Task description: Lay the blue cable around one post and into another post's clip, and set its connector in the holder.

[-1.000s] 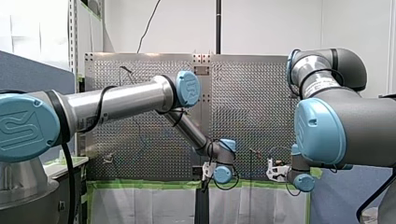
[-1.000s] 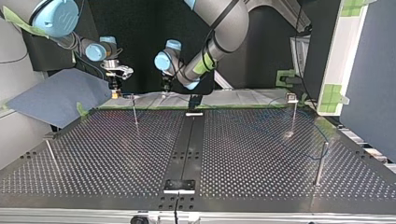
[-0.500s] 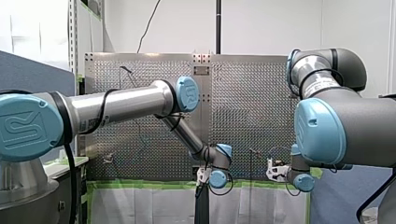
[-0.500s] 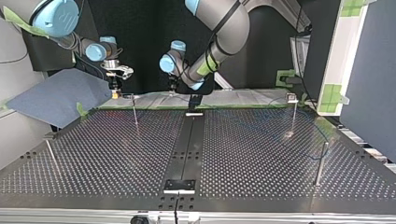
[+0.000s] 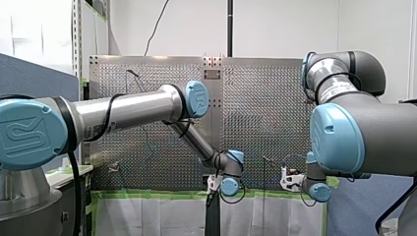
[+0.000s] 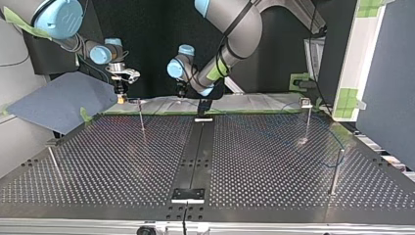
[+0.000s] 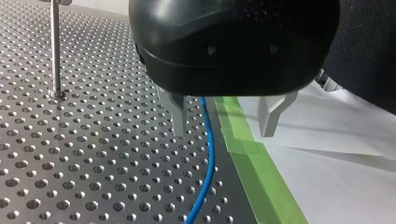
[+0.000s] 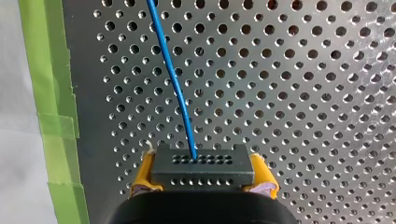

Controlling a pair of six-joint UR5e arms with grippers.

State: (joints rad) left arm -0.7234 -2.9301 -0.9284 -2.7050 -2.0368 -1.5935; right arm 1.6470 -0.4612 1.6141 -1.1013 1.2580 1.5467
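In the right wrist view my right gripper (image 8: pixel 204 176) is shut, its yellow pads clamping the black connector (image 8: pixel 203 161). The blue cable (image 8: pixel 173 77) runs out of the connector over the perforated table. In the left wrist view my left gripper (image 7: pixel 222 134) hangs open just above the table's edge. The cable (image 7: pixel 208 154) lies on the plate between its metal fingers (image 7: pixel 176 112), untouched. In the top view my right gripper (image 6: pixel 120 87) is at the far left edge beside a thin post (image 6: pixel 141 115), and my left gripper (image 6: pixel 182 93) is near the far middle.
More posts stand at the top view's right (image 6: pixel 307 120), right front (image 6: pixel 335 171) and left front (image 6: pixel 54 161). A black centre strip carries a holder block near the front (image 6: pixel 188 194) and another at the far end (image 6: pixel 203 118). Green tape (image 7: pixel 254 168) lines the table's edge.
My left arm's wrist has shifted slightly toward the top view's right and come lower over the table's far edge. My right arm has stayed still with the connector.
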